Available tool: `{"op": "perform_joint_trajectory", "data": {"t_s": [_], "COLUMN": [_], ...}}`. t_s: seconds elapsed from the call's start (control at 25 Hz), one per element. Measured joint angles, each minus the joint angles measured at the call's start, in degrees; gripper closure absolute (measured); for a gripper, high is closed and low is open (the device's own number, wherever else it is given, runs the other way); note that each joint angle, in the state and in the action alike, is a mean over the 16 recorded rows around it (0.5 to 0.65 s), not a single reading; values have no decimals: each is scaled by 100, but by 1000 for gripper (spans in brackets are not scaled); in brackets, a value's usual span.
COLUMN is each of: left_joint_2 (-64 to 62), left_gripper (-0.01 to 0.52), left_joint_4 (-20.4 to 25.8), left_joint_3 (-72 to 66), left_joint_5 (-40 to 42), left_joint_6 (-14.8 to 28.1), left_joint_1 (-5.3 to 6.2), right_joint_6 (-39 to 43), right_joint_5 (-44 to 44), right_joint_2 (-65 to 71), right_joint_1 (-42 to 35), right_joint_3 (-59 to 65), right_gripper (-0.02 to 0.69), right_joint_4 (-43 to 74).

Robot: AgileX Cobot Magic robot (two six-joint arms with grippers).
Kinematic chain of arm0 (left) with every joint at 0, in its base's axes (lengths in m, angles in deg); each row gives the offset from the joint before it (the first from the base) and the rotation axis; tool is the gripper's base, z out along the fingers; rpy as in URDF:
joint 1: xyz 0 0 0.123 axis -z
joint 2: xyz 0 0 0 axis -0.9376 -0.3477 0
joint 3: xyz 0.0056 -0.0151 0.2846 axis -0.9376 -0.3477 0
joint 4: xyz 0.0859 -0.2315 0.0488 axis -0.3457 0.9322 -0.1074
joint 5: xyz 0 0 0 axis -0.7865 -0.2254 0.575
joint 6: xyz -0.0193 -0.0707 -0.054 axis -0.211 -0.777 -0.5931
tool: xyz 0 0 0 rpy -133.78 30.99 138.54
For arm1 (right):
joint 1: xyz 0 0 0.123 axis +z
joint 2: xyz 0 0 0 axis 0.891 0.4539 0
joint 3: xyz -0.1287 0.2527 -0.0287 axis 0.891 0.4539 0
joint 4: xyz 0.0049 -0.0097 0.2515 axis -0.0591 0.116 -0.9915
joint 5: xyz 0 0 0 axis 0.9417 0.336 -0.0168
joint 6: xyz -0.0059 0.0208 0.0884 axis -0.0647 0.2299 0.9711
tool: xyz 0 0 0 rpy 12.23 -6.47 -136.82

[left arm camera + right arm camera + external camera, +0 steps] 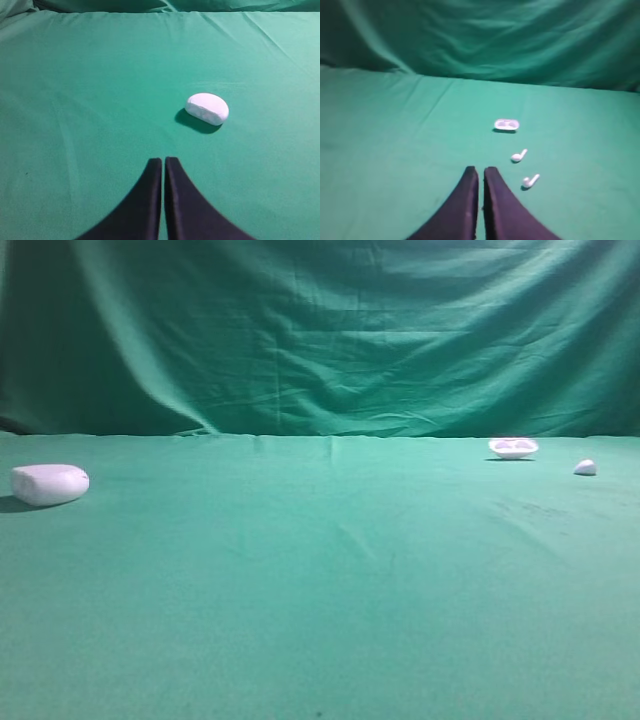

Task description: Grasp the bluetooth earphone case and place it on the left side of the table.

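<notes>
Green cloth of the table [320, 640] fills the near foreground in the high view, bare w/ a few creases.

Far left: bluetooth earphone case [49, 484] lies on its side near the left edge of the table, shadow just under it. Left wrist view shows the same case [207, 108] ahead and right of the left gripper [163, 160]. That gripper has its black jaws pressed together, holding nothing, clear of the case.

Handling, as a guess: small hard plastic shell, so light and stiff, won't deform. Smooth rounded skin prob slippery, could squirt out of a pinch near the ends. Best hold looks like across the short width at the middle, on the two flatter long sides, jaws square to them. Lid seam not visible, so can't tell if it would pop.

Look: white, glossy, pebble-like oblong, biggest white item here, no markings visible.

Right side: shallow white tray [513, 447] sits far right, w/ a tiny white lump [585, 468] just beyond to its right. Right wrist view shows the tray [506, 124] plus two loose earbuds [519, 156] nearer, ahead of the right gripper [481, 170], jaws closed, empty.

Case already lies on the left, so the placing looks done.
</notes>
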Motion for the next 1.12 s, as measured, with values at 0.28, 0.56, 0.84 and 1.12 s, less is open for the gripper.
{"op": "perform_joint_trajectory", "data": {"t_s": [0.28,0.56,0.84,1.12], "left_joint_2": [0,0,0,0], "left_gripper": [514,514,514,514], "left_joint_4": [0,0,0,0], "left_joint_3": [0,0,0,0], "left_joint_5": [0,0,0,0], "left_joint_6": [0,0,0,0], "left_joint_1": [0,0,0,0], "right_joint_6": [78,106,107,107], "right_joint_5": [-821,-933,-946,-943], "right_joint_2": [-938,-1262,-1274,-1274], "right_joint_1": [-859,-1046,-1048,-1048], "right_joint_3": [1562,2194,2271,2271], "right_gripper": [665,665,665,665], "right_joint_4": [-64,-121,-130,-132]}}
